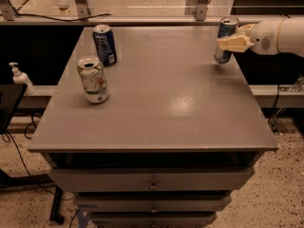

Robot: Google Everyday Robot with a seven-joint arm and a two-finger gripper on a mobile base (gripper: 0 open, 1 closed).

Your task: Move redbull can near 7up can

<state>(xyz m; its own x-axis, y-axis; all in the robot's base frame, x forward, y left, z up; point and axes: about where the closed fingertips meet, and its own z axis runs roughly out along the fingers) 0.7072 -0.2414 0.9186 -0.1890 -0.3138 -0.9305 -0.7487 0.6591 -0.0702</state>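
Observation:
The redbull can [222,54], slim, blue and silver, stands near the table's far right edge. My gripper [229,43] reaches in from the right, and its cream fingers [233,42] are closed around the can's middle. The can looks upright, with its base at or just above the tabletop. The 7up can [93,80], white with green lettering, stands upright at the left side of the table, far from the gripper.
A wider dark blue can [104,44] stands behind the 7up can at the far left. The grey table [161,113] has drawers [152,180] below. A pump bottle [19,78] stands off the table's left side. A railing runs behind.

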